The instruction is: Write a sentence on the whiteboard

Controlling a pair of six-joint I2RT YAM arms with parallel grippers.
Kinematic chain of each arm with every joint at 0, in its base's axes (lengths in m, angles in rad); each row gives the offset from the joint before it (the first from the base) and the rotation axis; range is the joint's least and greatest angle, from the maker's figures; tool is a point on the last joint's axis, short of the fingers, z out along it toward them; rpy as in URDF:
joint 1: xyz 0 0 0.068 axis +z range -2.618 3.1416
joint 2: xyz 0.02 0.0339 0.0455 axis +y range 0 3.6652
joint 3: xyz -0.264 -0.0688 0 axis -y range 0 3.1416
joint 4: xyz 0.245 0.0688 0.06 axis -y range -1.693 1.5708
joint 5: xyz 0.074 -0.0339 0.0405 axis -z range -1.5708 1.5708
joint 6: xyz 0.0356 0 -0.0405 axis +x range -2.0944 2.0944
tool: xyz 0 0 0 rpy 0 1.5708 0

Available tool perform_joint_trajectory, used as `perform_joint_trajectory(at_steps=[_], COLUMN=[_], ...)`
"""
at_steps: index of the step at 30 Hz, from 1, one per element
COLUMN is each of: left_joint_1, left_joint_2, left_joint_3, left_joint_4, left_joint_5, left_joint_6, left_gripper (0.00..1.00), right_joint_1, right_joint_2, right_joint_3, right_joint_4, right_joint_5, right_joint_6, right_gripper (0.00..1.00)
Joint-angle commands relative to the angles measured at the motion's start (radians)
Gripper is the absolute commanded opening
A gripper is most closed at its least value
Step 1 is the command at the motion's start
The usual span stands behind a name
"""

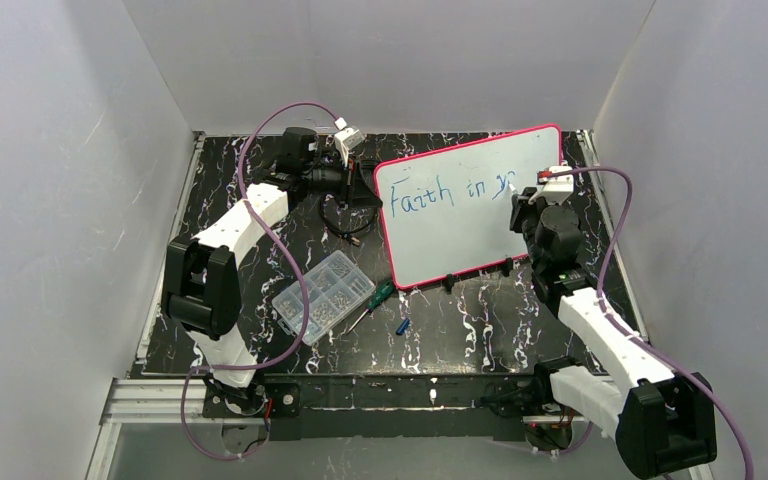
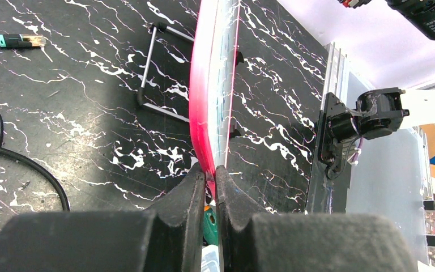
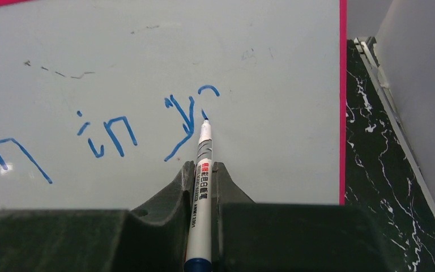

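The whiteboard (image 1: 460,235), white with a pink-red frame, stands tilted at the back middle of the table. Its blue sentence (image 1: 445,190) reads "Faith in y" plus the start of another letter. My left gripper (image 1: 368,182) is shut on the board's left edge; the left wrist view shows the pink edge (image 2: 204,113) pinched between the fingers (image 2: 191,192). My right gripper (image 1: 530,195) is shut on a white marker (image 3: 201,192). The marker's blue tip touches the board just right of the "y" (image 3: 184,124).
A clear parts box (image 1: 322,296), a green-handled screwdriver (image 1: 372,300) and a small blue cap (image 1: 402,326) lie in front of the board. Black cables (image 1: 345,222) lie behind its left edge. A wire stand (image 2: 158,68) props the board. White walls enclose the table.
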Motion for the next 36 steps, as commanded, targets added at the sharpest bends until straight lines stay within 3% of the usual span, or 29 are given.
perform_joint_trajectory(at_steps=[1,23,36], left_joint_1=[-0.011,-0.012,-0.012], left_joint_2=[-0.051,-0.050,-0.048], left_joint_3=[0.015,0.014,0.016], left_joint_4=[-0.024,-0.025,-0.025], left_joint_5=[0.038,0.038,0.040], left_joint_6=[0.022,0.021,0.021], left_gripper=[0.00,0.00,0.00], right_joint_1=[-0.002,-0.002,-0.002], right_joint_2=[-0.019,0.082,0.026], right_joint_3=[-0.011,0.094,0.081], right_joint_4=[-0.016,0.078,0.074], right_joint_5=[0.048,0.042,0.071], right_joint_6=[0.018,-0.025,-0.035], right_gripper=[0.01,0.01,0.01])
